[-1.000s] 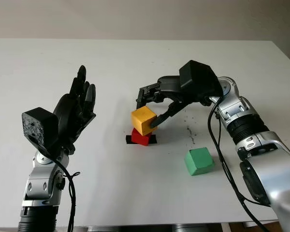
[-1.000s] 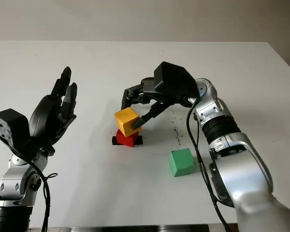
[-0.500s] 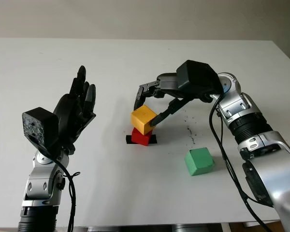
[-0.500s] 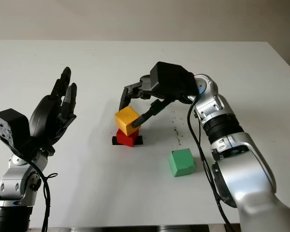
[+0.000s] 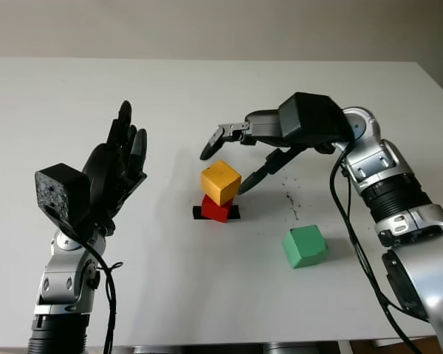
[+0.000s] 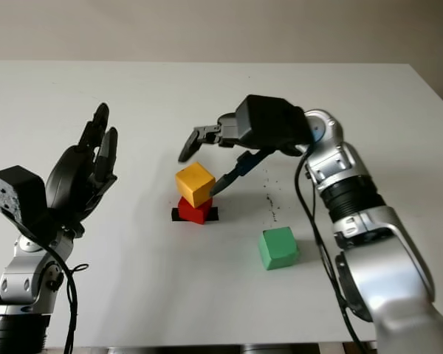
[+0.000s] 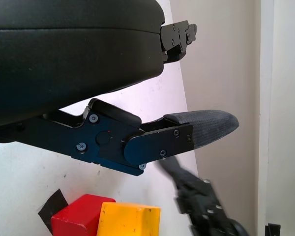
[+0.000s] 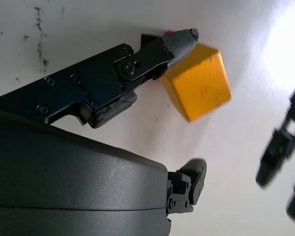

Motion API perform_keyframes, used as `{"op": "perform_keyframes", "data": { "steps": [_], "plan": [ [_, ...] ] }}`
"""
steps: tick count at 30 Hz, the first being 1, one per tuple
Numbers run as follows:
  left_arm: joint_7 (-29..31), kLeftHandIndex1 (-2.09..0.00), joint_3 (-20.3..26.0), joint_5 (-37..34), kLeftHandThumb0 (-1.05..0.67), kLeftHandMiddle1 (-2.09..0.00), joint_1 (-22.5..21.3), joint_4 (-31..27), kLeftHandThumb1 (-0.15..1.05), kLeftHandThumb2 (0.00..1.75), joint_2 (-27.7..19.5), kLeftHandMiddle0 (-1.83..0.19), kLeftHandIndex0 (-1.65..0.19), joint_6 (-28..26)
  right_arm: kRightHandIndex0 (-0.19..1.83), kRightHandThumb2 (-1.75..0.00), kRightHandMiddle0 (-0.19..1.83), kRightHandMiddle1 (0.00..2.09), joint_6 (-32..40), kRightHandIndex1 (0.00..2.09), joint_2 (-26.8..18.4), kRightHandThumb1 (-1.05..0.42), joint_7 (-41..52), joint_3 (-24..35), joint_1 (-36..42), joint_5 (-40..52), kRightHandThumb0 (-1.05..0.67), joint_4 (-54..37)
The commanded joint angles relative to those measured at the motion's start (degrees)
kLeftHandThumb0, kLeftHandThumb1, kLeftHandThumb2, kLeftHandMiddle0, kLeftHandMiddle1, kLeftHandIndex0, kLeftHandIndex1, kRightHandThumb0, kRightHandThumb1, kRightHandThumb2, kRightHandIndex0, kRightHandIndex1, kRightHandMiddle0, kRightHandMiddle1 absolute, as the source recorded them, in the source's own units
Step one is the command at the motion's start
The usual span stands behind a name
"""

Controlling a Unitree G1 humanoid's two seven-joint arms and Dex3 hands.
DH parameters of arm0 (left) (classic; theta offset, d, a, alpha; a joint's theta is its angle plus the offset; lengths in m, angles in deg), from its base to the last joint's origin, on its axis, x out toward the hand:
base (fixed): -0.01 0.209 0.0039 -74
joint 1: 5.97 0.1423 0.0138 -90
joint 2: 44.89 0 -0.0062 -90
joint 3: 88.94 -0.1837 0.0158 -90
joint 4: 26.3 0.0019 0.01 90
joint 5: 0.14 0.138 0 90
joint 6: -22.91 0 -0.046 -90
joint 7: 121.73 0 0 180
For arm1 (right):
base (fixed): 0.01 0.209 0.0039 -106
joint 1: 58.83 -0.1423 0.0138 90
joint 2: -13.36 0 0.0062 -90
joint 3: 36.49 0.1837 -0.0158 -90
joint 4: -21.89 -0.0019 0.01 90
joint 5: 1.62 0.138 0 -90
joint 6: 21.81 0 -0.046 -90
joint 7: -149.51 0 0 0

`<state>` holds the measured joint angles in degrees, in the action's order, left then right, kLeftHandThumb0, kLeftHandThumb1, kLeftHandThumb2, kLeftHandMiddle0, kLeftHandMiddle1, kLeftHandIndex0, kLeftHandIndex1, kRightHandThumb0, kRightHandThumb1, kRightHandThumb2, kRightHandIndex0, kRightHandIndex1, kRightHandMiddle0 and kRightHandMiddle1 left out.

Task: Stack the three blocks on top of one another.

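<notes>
glossy yellow cube [image 5: 221,182] sits atop red cube [image 5: 215,209], right hand [image 5: 240,151] open.

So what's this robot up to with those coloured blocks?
It is stacking blocks on a white table. The yellow block sits on top of the red block, turned a little askew. The right robot hand is open and hovers just above and around that pair, not touching the yellow one. The green block lies by itself on the table, nearer the robot and to the right, not yet stacked. The left robot hand is raised off to the left, open and holding nothing.
</notes>
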<state>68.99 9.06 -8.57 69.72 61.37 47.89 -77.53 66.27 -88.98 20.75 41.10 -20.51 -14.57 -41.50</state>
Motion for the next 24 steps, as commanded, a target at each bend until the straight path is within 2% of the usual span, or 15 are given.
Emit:
{"op": "perform_keyframes", "data": {
  "steps": [1, 5, 11, 12, 15, 17, 20, 24],
  "plan": [
    [-0.04, -0.03, -0.05, 0.15, -0.76, -0.01, -0.92, -0.17, 1.05, 0.64, -0.01, 0.19, 0.19, 0.55, -0.11, -0.06, -0.04, 0.37, 3.87, 0.07, -2.34, -0.89, -2.33, 3.49, 2.89, 1.17, -0.76, -6.97],
    [0.06, -0.02, -0.06, -0.12, -0.76, -0.01, -0.86, -0.15, 1.05, 0.64, 0.06, 0.19, 0.19, 0.65, -0.11, -0.06, 0.00, 0.34, 10.89, 0.06, -4.92, -0.91, -5.28, 9.78, 9.20, 5.12, -0.74, -18.84],
    [0.04, -0.01, -0.01, -0.68, -0.77, -0.02, -0.69, -0.01, 1.05, 0.62, 0.59, 0.19, 0.19, 1.24, -0.07, -0.06, 0.10, 0.34, 12.31, 0.08, -10.29, -0.91, -9.30, 15.25, 19.64, 5.00, -0.72, -34.09],
    [-0.04, -0.01, -0.08, -0.62, -0.77, -0.02, -0.61, 0.01, 1.05, 0.62, 0.69, 0.19, 0.19, 1.41, -0.03, -0.06, 0.17, 0.39, 12.43, 0.09, -11.08, -0.91, -9.29, 16.26, 21.46, 5.52, -0.69, -36.04],
    [-0.08, -0.02, -0.38, -0.25, -0.76, -0.03, -0.28, 0.20, 1.05, 0.62, 0.82, 0.19, 0.19, 2.32, 0.12, -0.05, 0.19, 0.72, 12.65, 0.12, -13.73, -0.91, -10.01, 19.93, 29.10, 5.06, -0.62, -43.38],
    [-0.16, -0.02, -0.43, -0.17, -0.77, -0.03, 0.01, 0.08, 1.05, 0.62, 0.98, 0.19, 0.19, 2.80, 0.15, -0.05, 0.19, 0.76, 10.53, 0.12, -14.90, -0.91, -11.20, 22.59, 35.44, 3.68, -0.59, -47.83],
    [-0.34, -0.01, -0.36, -0.29, -0.77, -0.01, 0.41, -0.41, 1.05, 0.62, 1.11, 0.19, 0.19, 2.75, 0.14, -0.05, 0.29, 0.56, 7.14, 0.07, -15.07, -0.91, -13.78, 26.12, 45.86, 0.27, -0.62, -54.65],
    [-0.10, 0.00, -0.37, -0.46, -0.76, -0.01, 0.60, -0.71, 1.05, 0.63, 0.92, 0.19, 0.19, 2.66, 0.07, -0.05, 0.26, 0.45, 7.54, 0.03, -13.61, -0.89, -15.28, 28.48, 54.64, -1.14, -0.57, -61.68]
  ]
}}
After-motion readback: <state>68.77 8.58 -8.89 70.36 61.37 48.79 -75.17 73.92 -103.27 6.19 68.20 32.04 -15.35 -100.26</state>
